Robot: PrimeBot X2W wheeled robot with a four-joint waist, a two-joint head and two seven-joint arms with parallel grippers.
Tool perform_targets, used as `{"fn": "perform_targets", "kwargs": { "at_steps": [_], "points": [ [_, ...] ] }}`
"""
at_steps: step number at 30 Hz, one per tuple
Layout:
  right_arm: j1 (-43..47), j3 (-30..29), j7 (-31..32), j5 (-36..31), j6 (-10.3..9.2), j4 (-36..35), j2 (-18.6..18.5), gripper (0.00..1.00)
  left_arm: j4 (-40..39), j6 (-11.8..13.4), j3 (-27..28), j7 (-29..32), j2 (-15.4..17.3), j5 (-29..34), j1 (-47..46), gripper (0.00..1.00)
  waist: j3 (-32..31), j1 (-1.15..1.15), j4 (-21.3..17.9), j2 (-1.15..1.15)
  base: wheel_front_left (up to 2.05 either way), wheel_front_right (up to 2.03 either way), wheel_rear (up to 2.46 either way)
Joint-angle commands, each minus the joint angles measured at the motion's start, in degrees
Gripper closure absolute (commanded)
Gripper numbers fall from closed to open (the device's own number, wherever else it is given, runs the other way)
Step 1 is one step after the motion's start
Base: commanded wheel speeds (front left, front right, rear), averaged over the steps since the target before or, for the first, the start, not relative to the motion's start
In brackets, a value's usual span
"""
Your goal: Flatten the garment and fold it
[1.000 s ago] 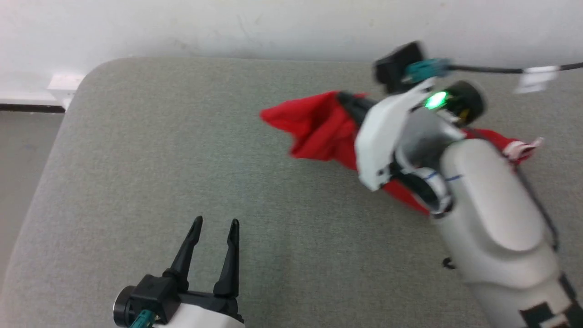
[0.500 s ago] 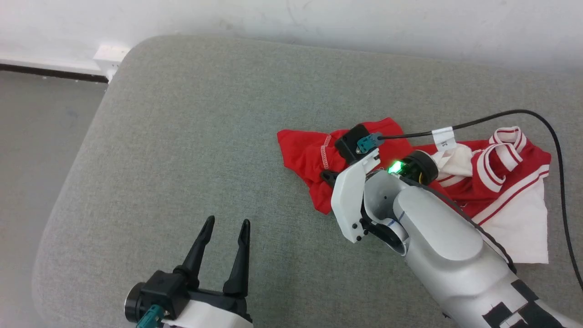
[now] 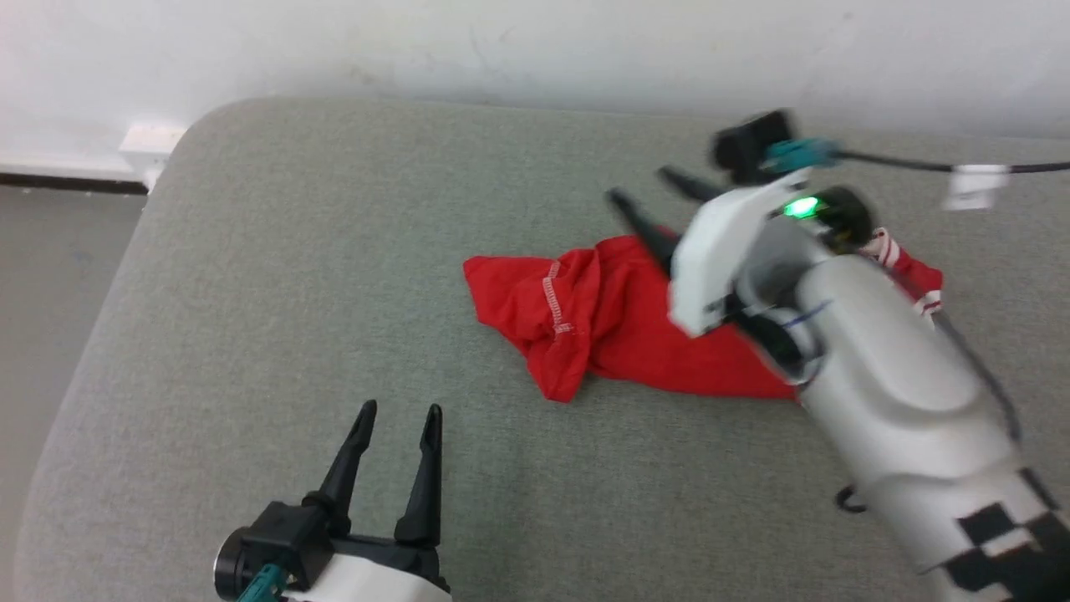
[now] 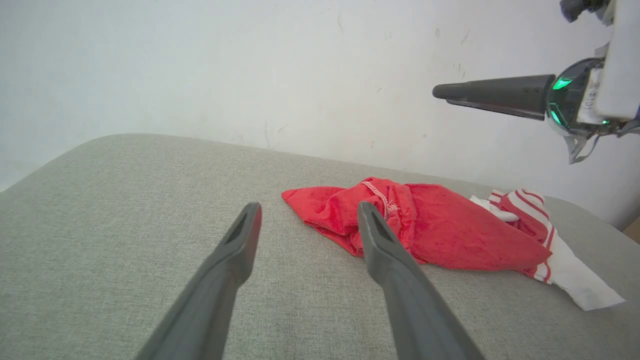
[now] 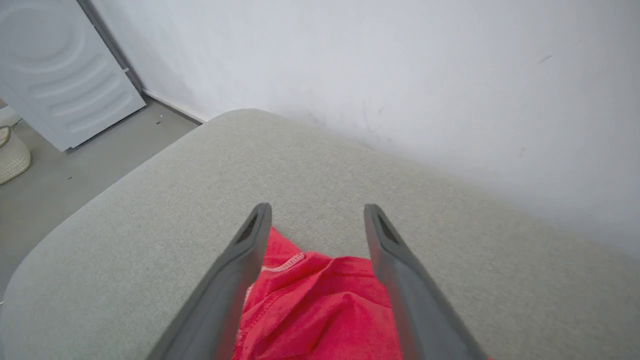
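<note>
left gripper (image 3: 399,408) spread wide, nothing in it, low over the grey padded top (image 3: 276,251) | red jersey T-shirt (image 3: 619,326) lying crumpled just ahead and to its right, white striped sleeve (image 4: 555,255) at the end farthest from it | right gripper (image 3: 639,186) fingers apart too, up above the shirt, not touching it

Red garment (image 3: 619,330) crumpled on grey cushion (image 3: 292,251). Right gripper (image 3: 648,191) over its far edge, fingers spread, holding nothing. Left gripper (image 3: 400,411) lower left, fingers apart.
</note>
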Motion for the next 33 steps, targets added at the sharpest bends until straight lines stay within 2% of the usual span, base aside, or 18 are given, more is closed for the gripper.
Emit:
{"fn": "perform_targets", "kwargs": {
  "at_steps": [1,5,9,14,17,21,28,29,31,33],
  "points": [
    [0.95,-2.09,-0.22,-0.89,-0.05,-1.07,-1.71,0.00,-0.38,0.37,0.35,-0.27,-0.09,0.47,0.90,0.00,-0.89,0.00,-1.42,0.00,0.00,0.00,0.00],
    [6.97,-10.99,3.22,-5.04,-0.05,-7.66,-6.93,0.00,-0.88,0.24,0.81,-0.27,-0.09,0.81,1.69,0.00,-0.66,0.00,-2.44,0.00,0.00,0.00,0.00],
    [17.06,-21.01,10.98,-9.14,-0.05,-18.63,-10.53,0.00,-1.43,0.01,1.12,-0.27,-0.09,0.99,1.52,0.00,0.36,0.00,-2.52,0.00,0.00,0.00,0.00],
    [32.10,-31.51,24.26,-12.64,-0.05,-35.92,-9.79,0.00,-1.77,-0.20,1.43,-0.27,-0.09,1.00,0.99,0.00,2.05,0.00,-2.16,0.00,0.00,0.00,0.00],
    [38.56,-34.39,29.14,-14.72,-0.05,-42.44,-8.35,0.00,-1.56,-0.42,1.39,-0.27,-0.09,0.90,0.44,0.00,3.04,0.00,-1.81,0.00,0.00,0.00,0.00],
    [41.78,-35.42,31.87,-16.49,-0.05,-44.57,-6.29,0.00,-1.16,-0.88,1.19,-0.27,-0.09,0.85,-0.60,0.00,4.00,0.00,-0.93,0.00,0.00,0.00,0.00],
    [40.05,-34.84,31.34,-20.83,-0.05,-38.08,-6.48,0.00,-0.62,-1.17,0.89,-0.27,-0.09,1.08,-1.52,0.00,4.93,0.00,1.36,0.00,0.00,0.00,0.00],
    [39.63,-34.87,31.02,-21.37,-0.05,-36.77,-6.53,0.25,-0.59,-1.18,0.92,-0.27,-0.09,1.09,-1.50,0.00,5.00,0.00,1.55,0.00,0.00,0.00,0.00],
    [38.79,-35.17,30.47,-22.03,-0.05,-34.19,-6.24,1.00,-0.59,-1.19,1.03,-0.27,-0.09,1.07,-1.41,0.00,5.05,0.00,1.74,0.00,0.00,0.00,0.00],
    [38.26,-34.72,30.10,-22.66,-0.05,-32.16,-6.65,1.00,-0.59,-1.19,1.18,-0.27,-0.09,1.12,-1.30,0.00,5.06,0.00,1.69,0.00,0.00,0.00,0.00]
  ]
}}
